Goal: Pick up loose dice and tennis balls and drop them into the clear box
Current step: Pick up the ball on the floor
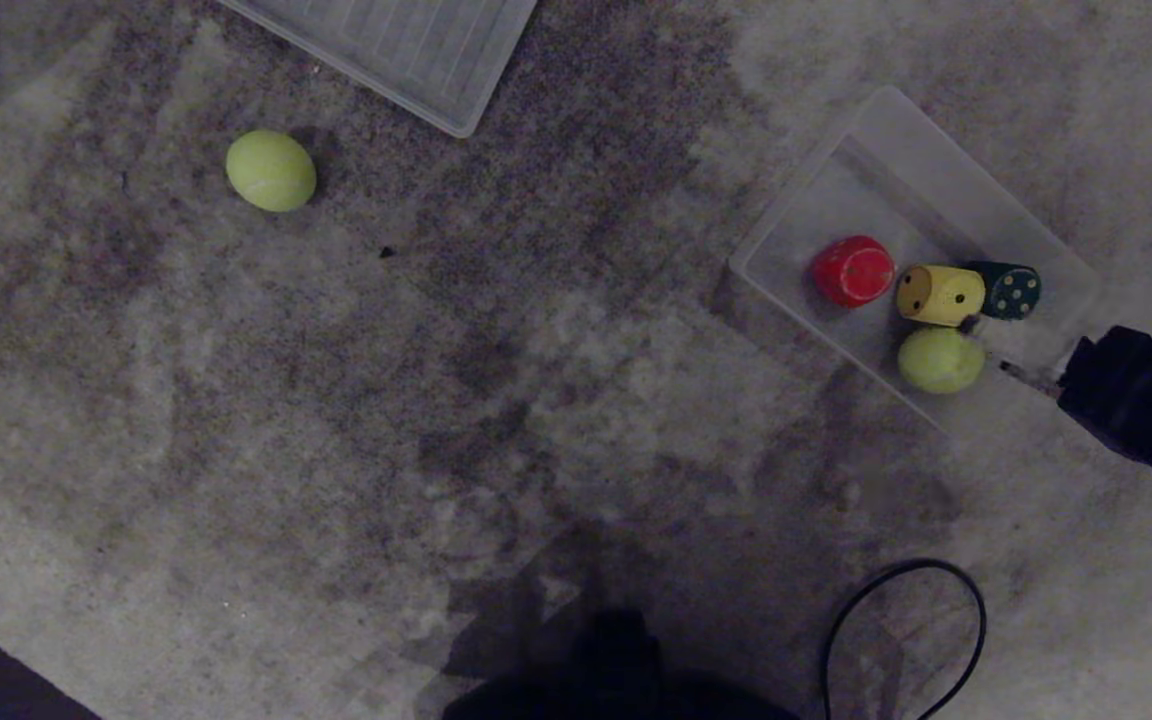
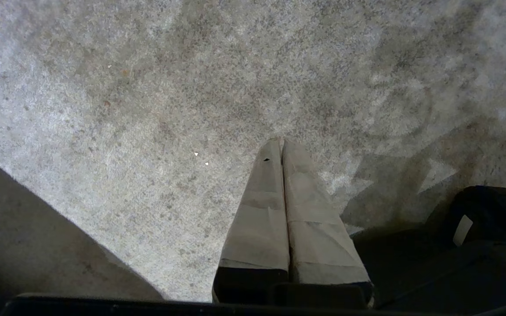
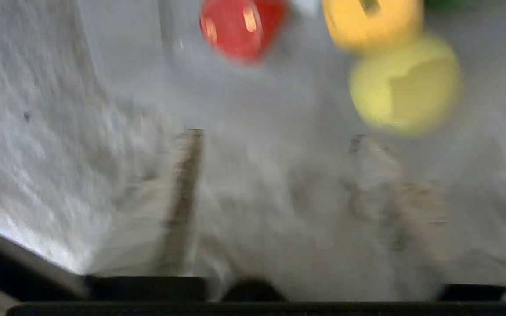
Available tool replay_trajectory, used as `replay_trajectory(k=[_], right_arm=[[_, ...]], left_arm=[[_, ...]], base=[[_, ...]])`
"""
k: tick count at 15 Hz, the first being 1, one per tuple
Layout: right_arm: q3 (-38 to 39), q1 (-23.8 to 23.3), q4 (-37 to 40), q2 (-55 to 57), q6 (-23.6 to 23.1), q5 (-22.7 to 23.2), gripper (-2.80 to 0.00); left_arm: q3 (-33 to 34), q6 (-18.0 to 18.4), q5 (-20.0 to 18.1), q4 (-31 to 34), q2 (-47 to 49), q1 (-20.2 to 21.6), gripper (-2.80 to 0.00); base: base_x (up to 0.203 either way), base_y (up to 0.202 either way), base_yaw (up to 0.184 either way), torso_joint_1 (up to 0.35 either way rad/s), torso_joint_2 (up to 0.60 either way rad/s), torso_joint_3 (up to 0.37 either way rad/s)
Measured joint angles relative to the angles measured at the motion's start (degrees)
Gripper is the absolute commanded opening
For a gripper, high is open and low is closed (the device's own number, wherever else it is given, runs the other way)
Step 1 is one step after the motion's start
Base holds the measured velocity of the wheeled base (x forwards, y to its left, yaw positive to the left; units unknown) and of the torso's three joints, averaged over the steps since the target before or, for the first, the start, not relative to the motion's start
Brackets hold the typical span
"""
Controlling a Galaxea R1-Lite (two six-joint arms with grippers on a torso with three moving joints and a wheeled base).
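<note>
Seen from the head: a clear box point(image 1: 896, 130) on the right of the grey carpet point(image 1: 436, 400), holding a red die point(image 1: 853, 270), a yellow die point(image 1: 940, 295), a dark green die point(image 1: 1008, 290) and a tennis ball point(image 1: 940, 360) at its near edge, touching the yellow die. Far left, well apart from the box, another tennis ball point(image 1: 271, 170) loose on the carpet. At the far edge, a ribbed lid point(image 1: 406, 50). Only the dark right arm point(image 1: 1146, 400) showing here, just right of the box.

Shown only by the right wrist view: right gripper point(image 3: 275, 136) with fingers spread wide, holding nothing, near the ball in the box.

Shown only by the left wrist view: left gripper point(image 2: 281, 142) pressed closed, empty, over bare carpet.
</note>
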Motion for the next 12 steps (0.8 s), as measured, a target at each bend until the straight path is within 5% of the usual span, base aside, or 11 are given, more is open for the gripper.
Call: replay_trajectory(k=[3,7,12], right_arm=[[7.18,-0.41,9.45,-10.82,-4.16,-0.06,-2.8],[16.66,-3.37,24.54,-25.97,-16.81,-0.13,-2.8],[22.46,-6.3,40.13,-45.28,-22.72,-2.54,-2.8]], left_arm=[[0.0,0.03,0.02,0.0,0.0,0.0,-2.8],[0.0,-0.01,0.0,0.0,0.0,0.0,-2.8],[0.0,-0.01,0.01,0.0,0.0,0.0,-2.8]], base=[[0.0,0.0,0.0,0.0,0.0,0.0],[0.0,0.0,0.0,0.0,0.0,0.0],[0.0,0.0,0.0,0.0,0.0,0.0]])
